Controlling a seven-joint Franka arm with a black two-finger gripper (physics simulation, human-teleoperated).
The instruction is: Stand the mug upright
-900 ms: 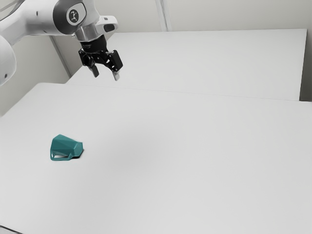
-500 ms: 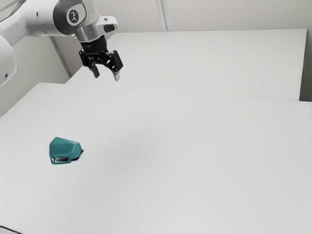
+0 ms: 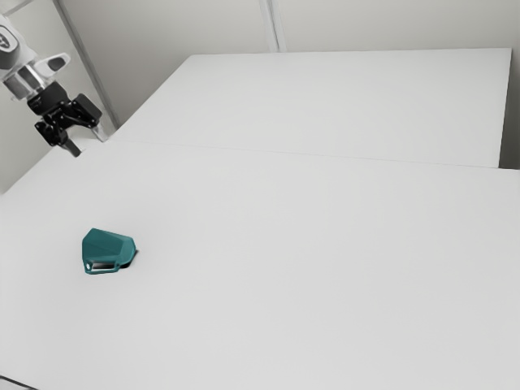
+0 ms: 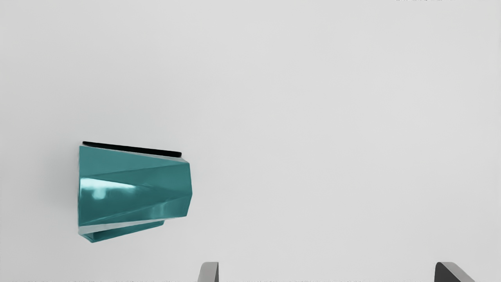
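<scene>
Nearest you in the exterior view, a thin dark line (image 3: 18,383) crosses the lower left corner of the white table (image 3: 309,276). Beyond it, toward that view's left, the teal mug (image 3: 109,250) lies on its side, not upright. Its wide end, probably the mouth, faces the exterior view's left; its narrow end faces right. The handle (image 3: 102,268) is low on the side nearest you, and may well brace the mug against rolling.

Farther back, near the table's far left edge, the gripper (image 3: 88,145) hangs well apart from the mug. Its fingers are spread wide with nothing pinched between them, a gap that looks roomy enough to straddle the mug's body. Farthest off, a second pale surface stretches toward the wall (image 3: 382,24).
</scene>
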